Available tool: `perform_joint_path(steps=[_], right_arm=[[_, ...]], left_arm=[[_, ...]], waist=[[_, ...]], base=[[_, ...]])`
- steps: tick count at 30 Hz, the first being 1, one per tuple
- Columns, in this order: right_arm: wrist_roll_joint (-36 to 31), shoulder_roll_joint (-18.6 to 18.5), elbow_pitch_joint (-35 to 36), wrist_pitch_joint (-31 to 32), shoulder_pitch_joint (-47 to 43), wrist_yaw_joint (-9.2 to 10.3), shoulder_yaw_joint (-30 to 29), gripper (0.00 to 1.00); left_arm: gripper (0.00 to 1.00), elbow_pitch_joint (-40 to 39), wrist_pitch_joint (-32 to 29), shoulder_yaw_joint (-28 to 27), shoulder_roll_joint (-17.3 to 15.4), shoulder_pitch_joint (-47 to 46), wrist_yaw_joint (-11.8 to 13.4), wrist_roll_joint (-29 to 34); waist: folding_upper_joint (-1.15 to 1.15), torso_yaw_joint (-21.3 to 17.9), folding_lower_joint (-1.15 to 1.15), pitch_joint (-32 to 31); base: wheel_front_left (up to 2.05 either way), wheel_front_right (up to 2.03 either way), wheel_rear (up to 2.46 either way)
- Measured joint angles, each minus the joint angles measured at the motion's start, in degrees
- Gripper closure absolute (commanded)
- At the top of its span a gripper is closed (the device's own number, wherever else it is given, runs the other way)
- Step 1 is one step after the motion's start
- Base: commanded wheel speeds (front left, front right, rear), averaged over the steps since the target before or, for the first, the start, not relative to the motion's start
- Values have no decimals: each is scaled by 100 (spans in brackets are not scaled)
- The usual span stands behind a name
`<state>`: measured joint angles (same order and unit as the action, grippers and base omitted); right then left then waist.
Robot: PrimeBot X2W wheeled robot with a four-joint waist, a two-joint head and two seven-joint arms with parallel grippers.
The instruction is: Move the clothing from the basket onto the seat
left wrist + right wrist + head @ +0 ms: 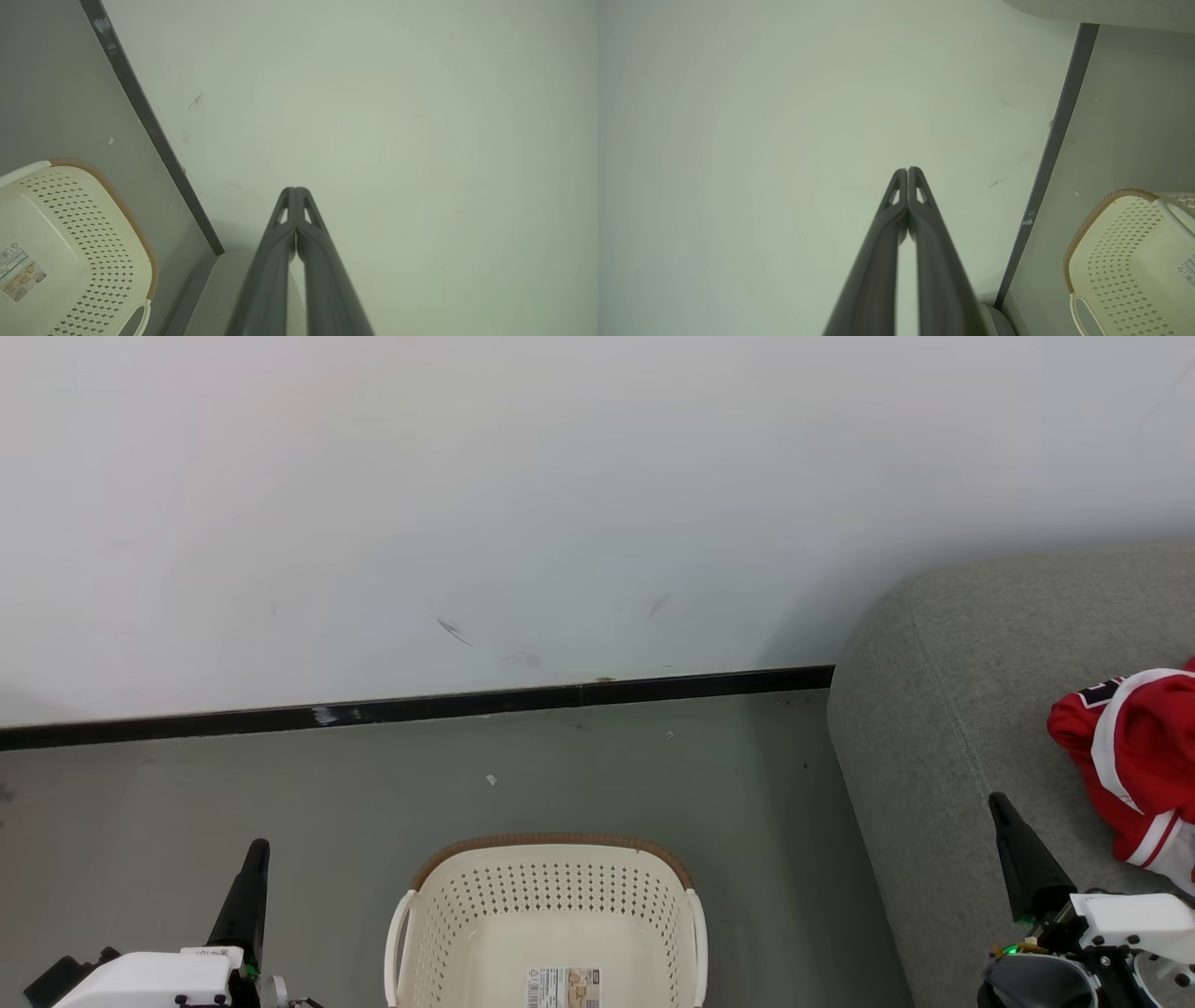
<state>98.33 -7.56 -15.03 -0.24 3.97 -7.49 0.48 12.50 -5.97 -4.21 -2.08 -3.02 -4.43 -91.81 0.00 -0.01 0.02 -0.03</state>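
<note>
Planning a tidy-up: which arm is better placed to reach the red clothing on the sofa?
Right. The right tool, shut, sits over the sofa beside the clothing; the left tool is across the basket, over floor.

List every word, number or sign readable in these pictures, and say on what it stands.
No text is readable.
Label inside the laundry basket: barcode and print, too small to read.
Black-and-white mark on the red jersey: folded, unreadable.
Small sticker on the left forearm: too small to read.
</note>
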Motion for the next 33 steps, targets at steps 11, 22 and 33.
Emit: perform_joint_path(steps=[11, 22, 33], right_arm=[[0, -1, -3, 0, 1, 0, 0, 100], [0, -2, -5, 0, 1, 0, 0, 100], [0, -3, -7, 0, 1, 0, 1, 100]], left_arm=[[100, 22, 0, -2, 0, -1, -1, 0], [100, 34, 0, -3, 0, -2, -32, 0], [100, 49, 0, -4, 0, -2, -33, 0]], waist=[[0, 0, 0, 0], [0, 0, 0, -1], [0, 0, -1, -1]], base=[[0, 0, 0], [0, 0, 0], [0, 0, 0]])
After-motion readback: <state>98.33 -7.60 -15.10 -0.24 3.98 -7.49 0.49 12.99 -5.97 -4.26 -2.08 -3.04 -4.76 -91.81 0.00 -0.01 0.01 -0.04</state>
